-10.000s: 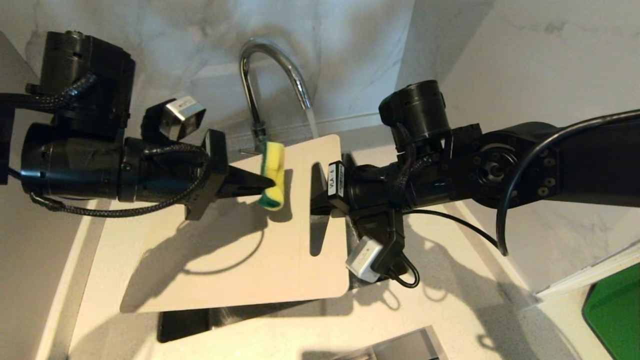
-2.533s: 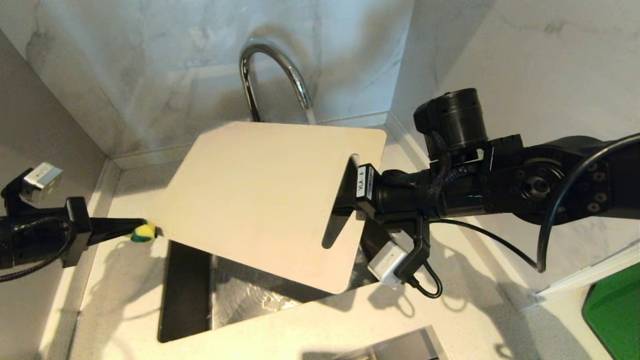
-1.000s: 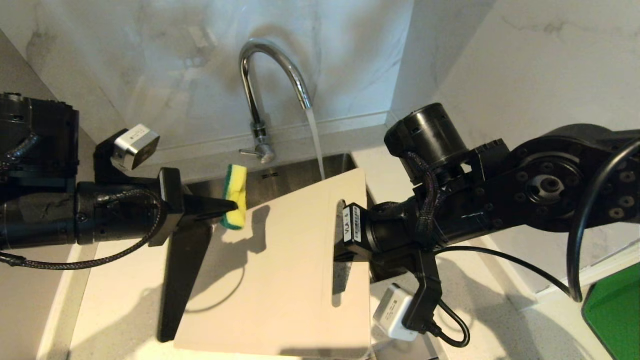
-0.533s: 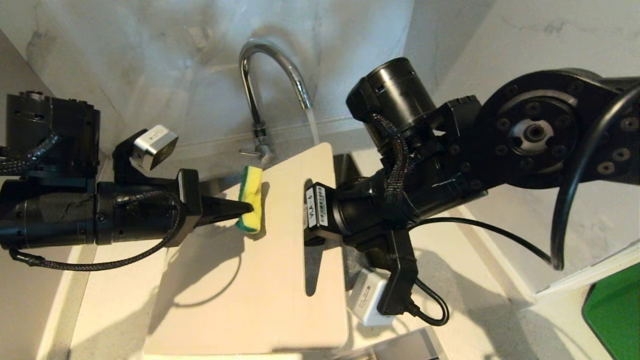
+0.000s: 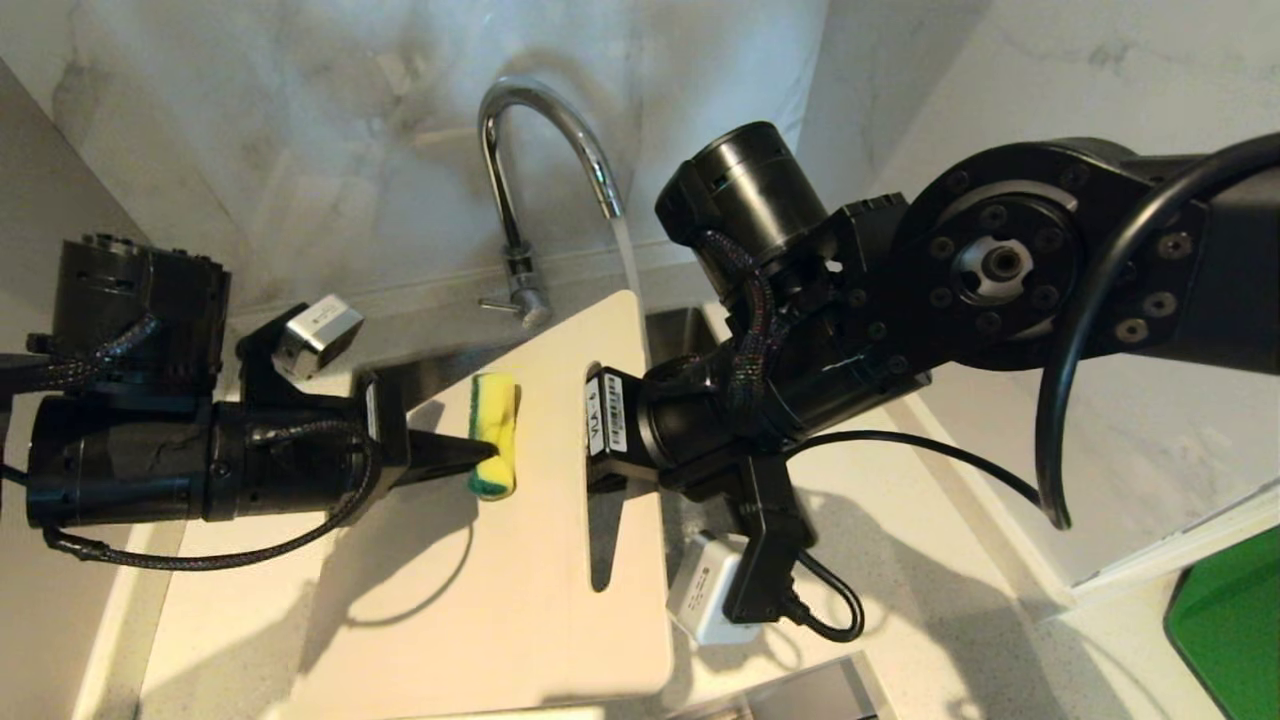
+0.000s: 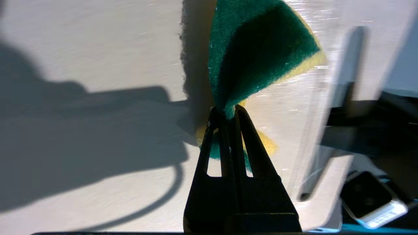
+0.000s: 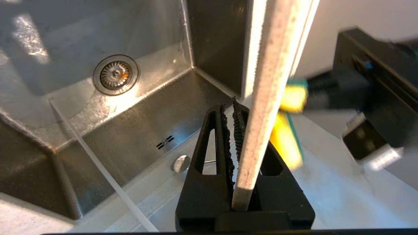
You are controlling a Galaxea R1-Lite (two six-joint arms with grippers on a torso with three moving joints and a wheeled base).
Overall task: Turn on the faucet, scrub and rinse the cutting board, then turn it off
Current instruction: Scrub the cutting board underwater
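A kitchen sink seen from above, with water running from the chrome faucet at the far wall. The right gripper is clamped on the handle end of the pale cutting board, which is held over the sink with its far corner just under the stream. The left gripper, pinched tight on a yellow and green sponge, presses the sponge flat against the board's upper face, left of the handle slot.

A couple of seconds ago the board was tilted up high and the sponge sat low at the left, at the board's edge. Since then the board has swung down and nearer, and the sponge has come back onto it and slid a little nearer along the surface. This looks like another scrubbing pass starting; rinsing and shutting off the tap seem to remain
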